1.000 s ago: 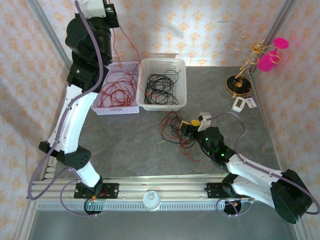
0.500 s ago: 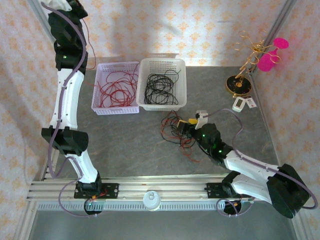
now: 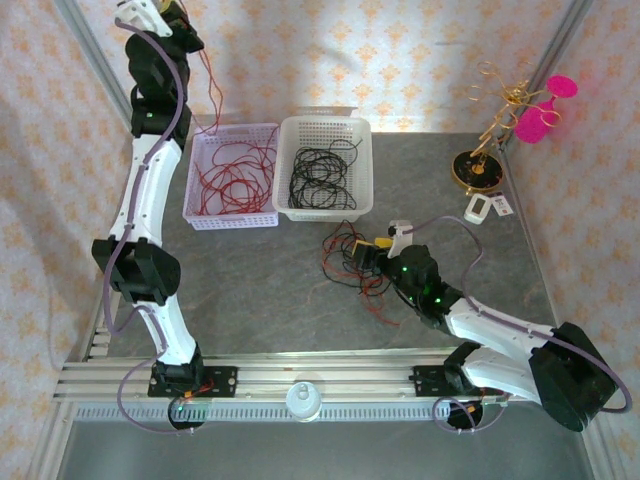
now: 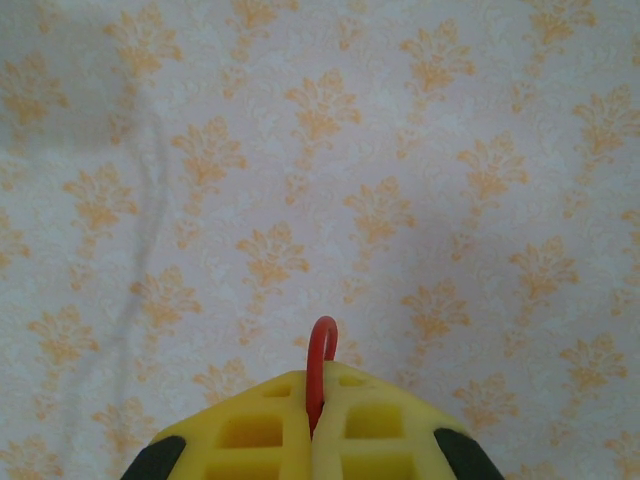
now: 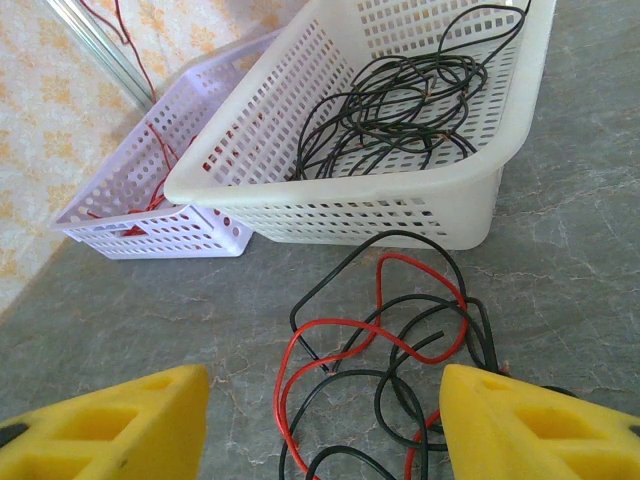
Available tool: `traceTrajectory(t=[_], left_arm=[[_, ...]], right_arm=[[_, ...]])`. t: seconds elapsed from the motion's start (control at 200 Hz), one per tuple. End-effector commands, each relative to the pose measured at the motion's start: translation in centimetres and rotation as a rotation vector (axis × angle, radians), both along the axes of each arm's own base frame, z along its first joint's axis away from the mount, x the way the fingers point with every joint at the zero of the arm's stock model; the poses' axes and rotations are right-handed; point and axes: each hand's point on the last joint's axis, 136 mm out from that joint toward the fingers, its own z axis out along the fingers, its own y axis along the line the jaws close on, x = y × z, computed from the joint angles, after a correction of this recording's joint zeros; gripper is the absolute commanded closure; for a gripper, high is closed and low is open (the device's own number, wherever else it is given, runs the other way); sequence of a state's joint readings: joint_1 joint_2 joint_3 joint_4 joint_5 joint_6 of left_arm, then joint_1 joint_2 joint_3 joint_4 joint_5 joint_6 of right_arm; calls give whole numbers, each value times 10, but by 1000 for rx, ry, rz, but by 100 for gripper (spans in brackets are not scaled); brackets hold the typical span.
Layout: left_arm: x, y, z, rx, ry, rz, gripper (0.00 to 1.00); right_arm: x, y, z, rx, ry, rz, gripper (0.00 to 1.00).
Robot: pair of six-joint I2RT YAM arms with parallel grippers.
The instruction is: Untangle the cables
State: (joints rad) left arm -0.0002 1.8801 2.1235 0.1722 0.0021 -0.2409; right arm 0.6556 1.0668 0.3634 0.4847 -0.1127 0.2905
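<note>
A tangled clump of red and black cables (image 3: 350, 262) lies on the grey table in front of the baskets. My right gripper (image 3: 374, 250) is low over its right side, open, the yellow fingers either side of the loops (image 5: 390, 340) with nothing gripped (image 5: 320, 392). My left gripper (image 3: 163, 12) is raised high at the back left corner, shut on a red cable (image 4: 322, 350) whose small loop pokes out above the pads (image 4: 318, 388). That red cable (image 3: 211, 85) hangs down towards the lavender basket.
A lavender basket (image 3: 230, 222) holds red cables and a white basket (image 3: 325, 122) holds black ones; both appear in the right wrist view, white (image 5: 380, 215) and lavender (image 5: 150, 238). A gold stand (image 3: 478, 168) with a pink ornament (image 3: 545, 108) and small white tags (image 3: 487, 207) are at back right.
My left arm has moved a short way at the back left corner, carrying the red cable with it. The right gripper has shifted only slightly by the clump.
</note>
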Motion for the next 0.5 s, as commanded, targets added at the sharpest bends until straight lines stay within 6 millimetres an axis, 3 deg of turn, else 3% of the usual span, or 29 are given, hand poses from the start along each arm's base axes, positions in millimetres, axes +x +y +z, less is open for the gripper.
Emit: traceTrajectory(t=[0.0,0.095,0.275,0.295,0.491], left_arm=[[23,-10,-24,-25,19,-69,100],[31,-13,-49,-34,56,-83,100],[46,-20,-119,-53,171,-120,100],[38,-21,-110,-56,154,-125,100],[43,-39,-186,-111,255,-170,100]], right_arm=[[5,-1,14,2,-31,-15,38],[5,-2,10,-4,-29,-20,38],[9,2,3,-14,-14,-13,38],[10,3,3,-14,-15,-12,38],[15,6,-3,-32,-2,-15,38]])
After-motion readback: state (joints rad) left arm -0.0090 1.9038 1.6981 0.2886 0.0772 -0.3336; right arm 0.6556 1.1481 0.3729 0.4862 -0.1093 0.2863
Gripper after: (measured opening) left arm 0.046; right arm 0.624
